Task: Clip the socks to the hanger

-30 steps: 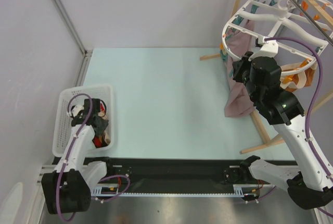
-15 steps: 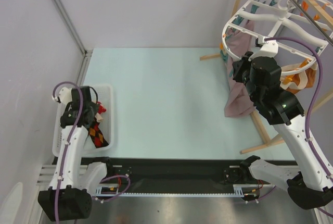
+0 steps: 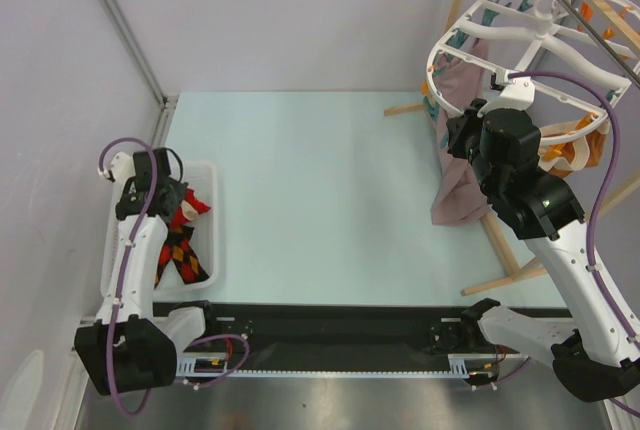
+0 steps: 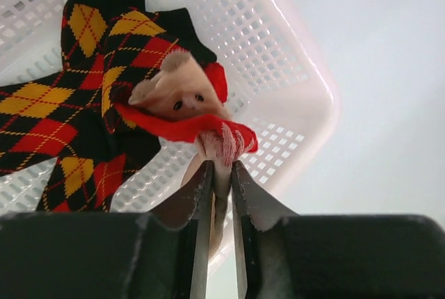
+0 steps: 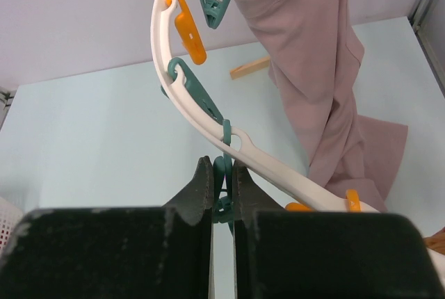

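Raised since a second ago, the left arm has pulled the socks (image 3: pixel 178 248) up out of the white basket (image 3: pixel 213 182). The left gripper (image 4: pixel 221 168) is pinched on their red cuff, and the toes hang low over the basket. I'd hold that pinch firm and lift clear before crossing to the hanger (image 3: pixel 480 22). The right gripper (image 5: pixel 222 163) is clamped on a teal clip (image 5: pixel 223 175), which should be squeezed wide for the cuff.

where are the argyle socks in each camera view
Top external: socks lower left, held by the left gripper over the white basket.
Left wrist: socks upper left, red cuff pinched between the fingers, basket behind.
Right wrist: not in it.
Shared landmark: the white basket, in both views showing them.
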### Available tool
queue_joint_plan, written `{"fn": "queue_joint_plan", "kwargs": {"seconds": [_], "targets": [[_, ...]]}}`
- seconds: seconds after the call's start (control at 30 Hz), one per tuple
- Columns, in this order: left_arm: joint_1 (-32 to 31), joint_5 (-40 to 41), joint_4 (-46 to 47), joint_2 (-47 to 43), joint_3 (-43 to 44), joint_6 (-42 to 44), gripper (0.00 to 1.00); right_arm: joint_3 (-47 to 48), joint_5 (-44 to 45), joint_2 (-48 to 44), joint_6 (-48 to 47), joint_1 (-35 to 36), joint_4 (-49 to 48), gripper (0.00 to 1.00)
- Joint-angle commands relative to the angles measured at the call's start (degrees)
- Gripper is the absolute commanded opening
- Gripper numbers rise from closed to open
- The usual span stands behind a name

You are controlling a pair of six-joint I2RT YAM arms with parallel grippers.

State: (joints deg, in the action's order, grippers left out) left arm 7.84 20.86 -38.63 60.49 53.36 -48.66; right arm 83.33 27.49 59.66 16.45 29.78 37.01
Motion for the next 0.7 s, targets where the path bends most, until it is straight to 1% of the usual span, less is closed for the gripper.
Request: {"fn": "queue_joint_plan", "kwargs": {"seconds": [0.0, 0.1, 0.17, 0.2, 0.23, 0.3, 0.33, 0.37, 0.4, 0.5, 0.6, 0.67], "targets": [[3.8, -4.9, 5.9, 2.3, 0.3, -3.1, 0.21, -0.5, -4.4, 0.3, -0.6, 0.6, 0.7, 0.0], [6.7, -8.0, 9.4, 6.3, -0.6, -4.6, 0.19, -0.5, -4.5, 0.4, -0.5, 0.6, 0.7, 0.0], [7.8, -8.9, 11.6, 9.1, 0.2, -2.6, 0.23, -0.5, -4.9, 0.5, -0.5, 0.6, 0.6, 0.0], [7.9, -8.1, 11.5, 10.5, 0.9, -1.4, 0.26, -0.7, -5.0, 0.6, -0.5, 0.6, 0.5, 0.0], [7.9, -7.6, 11.0, 13.7, 2.1, 0.9, 0.46, -0.7, -5.1, 0.5, -0.3, 0.7, 0.5, 0.0], [8.2, -6.8, 9.6, 16.3, 5.2, 3.6, 0.77, -0.9, -5.3, 0.8, -0.1, 0.7, 0.4, 0.0], [8.2, -7.6, 10.1, 16.9, 5.9, 6.6, 0.93, -0.8, -5.4, 1.0, -0.1, 0.8, 0.4, 0.0], [8.2, -8.1, 10.6, 16.7, 6.0, 8.0, 0.97, -0.9, -5.5, 0.9, -0.2, 0.9, 0.5, 0.0], [8.2, -8.0, 10.6, 16.2, 6.0, 8.9, 0.99, -1.0, -5.5, 1.0, -0.1, 0.8, 0.6, 0.0], [8.2, -5.8, 10.6, 12.2, 5.0, 13.8, 1.0, -1.0, -5.6, 1.1, -0.2, 1.0, 0.5, 0.0], [8.2, -2.2, 7.7, 6.1, 2.7, 16.6, 0.93, -0.9, -5.9, 1.2, -0.2, 1.1, 0.6, 0.0], [8.0, 0.7, 5.4, 1.5, 0.5, 17.1, 0.92, -0.6, -6.3, 1.9, -0.3, 1.2, 1.0, 0.0]]}}
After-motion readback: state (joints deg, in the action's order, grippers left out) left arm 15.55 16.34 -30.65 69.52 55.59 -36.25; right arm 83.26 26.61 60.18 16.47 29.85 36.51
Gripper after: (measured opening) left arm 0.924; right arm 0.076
